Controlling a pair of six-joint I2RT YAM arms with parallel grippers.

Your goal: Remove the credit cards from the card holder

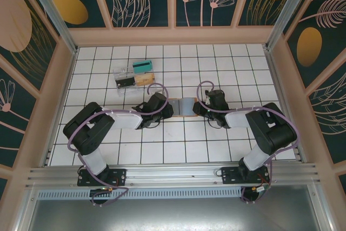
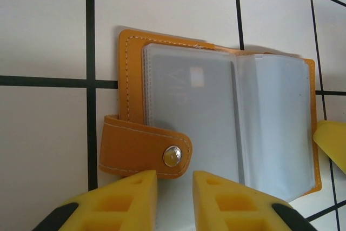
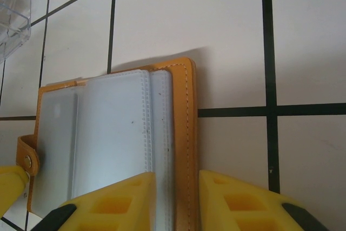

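Observation:
The card holder (image 1: 186, 106) lies open and flat on the tiled table between my two grippers. It has an orange-brown cover (image 2: 130, 79) and clear sleeves. A grey card (image 2: 189, 101) shows through the left sleeve. My left gripper (image 2: 174, 179) hovers at the holder's left end, just below the snap strap (image 2: 146, 150), its jaws a narrow gap apart. My right gripper (image 3: 177, 179) straddles the stitched right edge (image 3: 186, 123), also slightly open. In the top view the left gripper (image 1: 167, 106) and right gripper (image 1: 199, 106) face each other across the holder. No pinch on anything is visible.
A clear plastic tray (image 1: 135, 74) with teal, black and tan flat pieces stands behind the left gripper, and its corner (image 3: 13, 14) also appears in the right wrist view. Wooden walls (image 1: 173, 36) ring the white tiled table.

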